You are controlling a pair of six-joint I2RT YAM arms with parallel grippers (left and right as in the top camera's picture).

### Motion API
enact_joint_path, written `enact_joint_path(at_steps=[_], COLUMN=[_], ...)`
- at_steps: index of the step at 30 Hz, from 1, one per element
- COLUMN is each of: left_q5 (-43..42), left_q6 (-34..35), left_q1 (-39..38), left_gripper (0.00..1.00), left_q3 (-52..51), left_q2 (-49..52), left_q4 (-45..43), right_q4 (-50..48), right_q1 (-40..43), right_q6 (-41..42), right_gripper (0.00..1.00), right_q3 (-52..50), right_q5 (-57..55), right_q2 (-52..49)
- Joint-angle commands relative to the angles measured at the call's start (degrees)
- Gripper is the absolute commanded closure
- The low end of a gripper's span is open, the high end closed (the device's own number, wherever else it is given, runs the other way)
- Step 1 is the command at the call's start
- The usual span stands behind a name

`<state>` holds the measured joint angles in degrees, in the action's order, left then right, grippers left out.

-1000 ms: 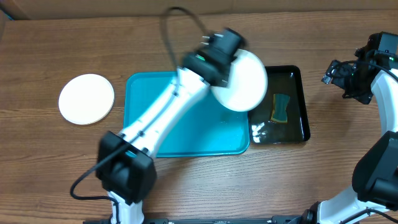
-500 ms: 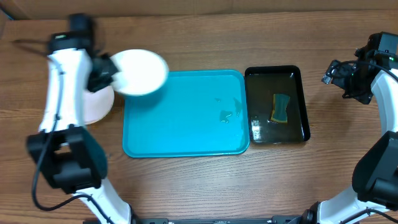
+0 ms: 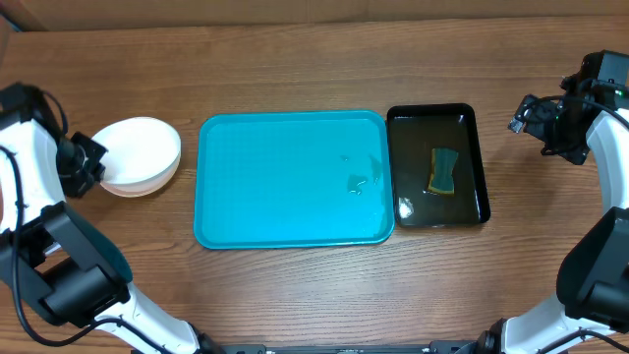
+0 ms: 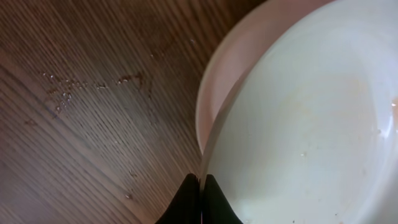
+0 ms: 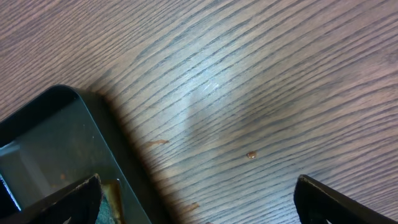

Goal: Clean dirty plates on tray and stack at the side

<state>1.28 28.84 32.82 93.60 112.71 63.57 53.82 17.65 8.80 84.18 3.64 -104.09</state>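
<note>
The left gripper (image 4: 201,183) pinches the white plate (image 3: 142,152) at its nine-o'clock rim; it looks light, stiff, slippery, chippable. The right gripper (image 5: 198,186) gapes empty.

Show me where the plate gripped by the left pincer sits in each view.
Overhead: plate at far left, beside the turquoise tray.
Left wrist: plate fills the right side, rim pinched at the bottom.
Right wrist: not in it.
Shared landmark: the wooden table.

Plates (image 3: 142,149) sit left of the tray (image 3: 285,187), narrower tray (image 3: 421,147) right.
</note>
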Motion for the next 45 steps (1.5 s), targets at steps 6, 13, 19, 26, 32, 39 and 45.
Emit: enact_joint_path(at_steps=[6, 13, 19, 26, 32, 39, 45], left_q5=[-2.8, -17.8, -27.0, -23.6, -21.2, -21.2, -21.2], left_q6=[-2.2, -9.3, -11.8, -13.6, -13.6, -13.6, -13.6], left_q1=[1.6, 1.4, -1.7, -11.9, -20.3, -26.5, -28.5], left_gripper=[0.67, 0.39, 0.4, 0.39, 0.0, 0.0, 0.0], left_q3=[-3.0, 1.5, 6.2, 6.2, 6.2, 6.2, 6.2], left_q2=[-0.1, -0.1, -1.1, -3.8, -3.7, -3.7, -3.7], left_q4=[-5.2, -3.4, 1.6, 2.0, 2.0, 2.0, 2.0], right_q4=[-0.1, -0.1, -0.1, -0.1, -0.1, -0.1, -0.1], right_q1=[0.2, 0.2, 0.2, 0.2, 0.2, 0.2, 0.2], right_q6=[0.2, 0.2, 0.2, 0.2, 0.2, 0.2, 0.2], right_gripper=[0.0, 0.0, 0.0, 0.0, 0.0, 0.0, 0.0], right_q3=[0.8, 0.8, 0.8, 0.8, 0.8, 0.8, 0.8], right_q5=[-0.2, -0.2, -0.2, -0.2, -0.2, -0.1, -0.2], right_q2=[1.4, 1.4, 1.4, 1.4, 1.4, 1.4, 1.4])
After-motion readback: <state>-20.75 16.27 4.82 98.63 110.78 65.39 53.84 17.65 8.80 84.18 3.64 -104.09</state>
